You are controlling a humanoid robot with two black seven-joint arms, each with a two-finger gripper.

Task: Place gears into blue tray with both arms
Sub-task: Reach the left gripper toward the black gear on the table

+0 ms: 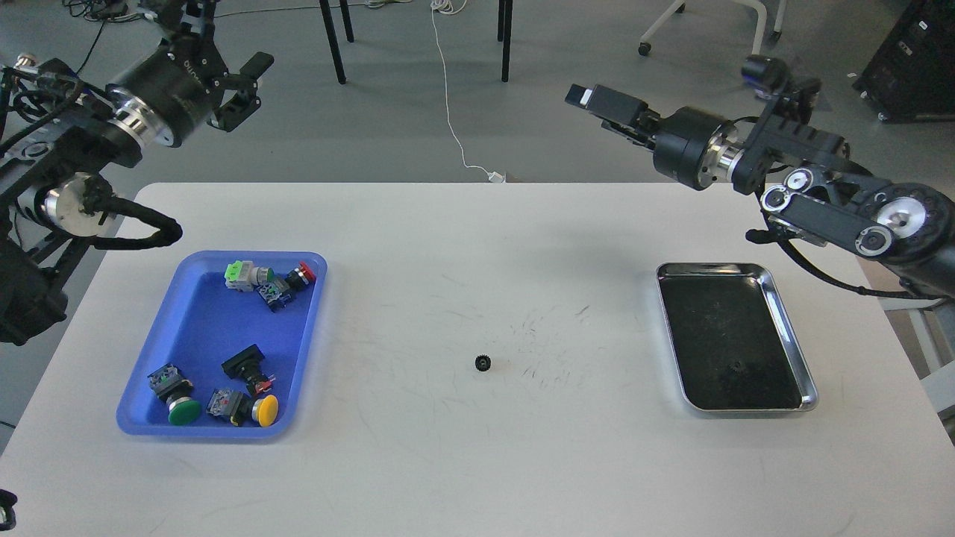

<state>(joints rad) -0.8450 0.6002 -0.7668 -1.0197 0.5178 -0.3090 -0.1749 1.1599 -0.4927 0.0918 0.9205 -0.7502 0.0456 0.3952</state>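
Gear (pixel 483 363), mid-table between blue tray (pixel 195 321) and silver tray (pixel 789 328): likely light, rigid, slippery; pinch across teeth. Second gear (pixel 738 366) apparently in silver tray. Left gripper (pixel 242 86) open, empty; right gripper (pixel 589 101): cannot tell.

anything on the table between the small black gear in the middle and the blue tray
Nothing visible. The white table is bare between the small black toothed gear and the shallow blue plastic tray. Inside the tray, coloured push-button switches fill both ends; its middle is free.
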